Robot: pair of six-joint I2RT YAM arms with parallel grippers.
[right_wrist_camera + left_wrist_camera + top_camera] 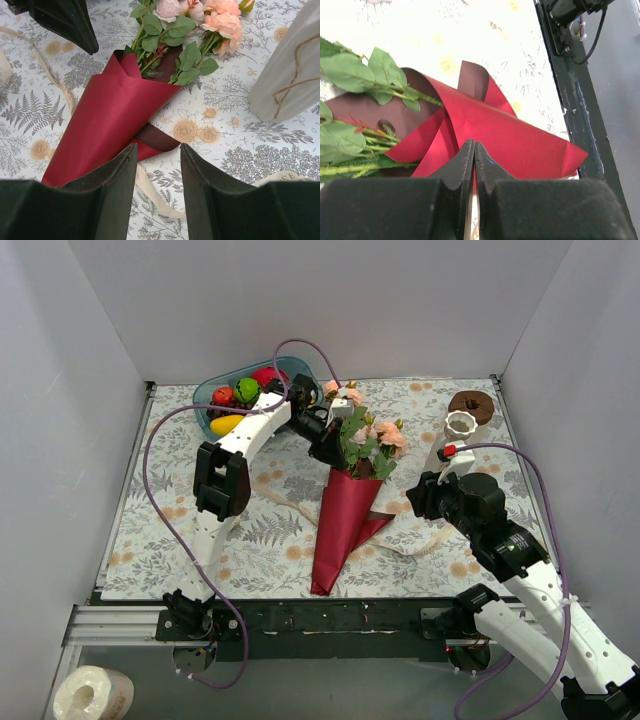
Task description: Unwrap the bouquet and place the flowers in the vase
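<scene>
The bouquet (pixel 345 515) lies in the middle of the table, its dark red paper cone (pixel 110 112) pointing at the near edge. The flowers (pixel 372 435), pink and peach roses (pixel 220 17) with green leaves (pixel 365 75), stick out of its far end. The cream ribbon (pixel 155 192) lies loose on the cloth beside the cone. The white vase (pixel 455 435) stands upright to the right of the blooms. My left gripper (pixel 325 447) is shut with nothing held, just left of the cone's mouth (pixel 474 145). My right gripper (pixel 158 152) hovers open over the ribbon and the cone's loose flap.
A teal bowl (pixel 212 392) of fruit sits at the back left behind the left arm. A brown ring (pixel 471 405) lies behind the vase. White walls close the table in on three sides. A black rail (pixel 330 615) runs along the near edge.
</scene>
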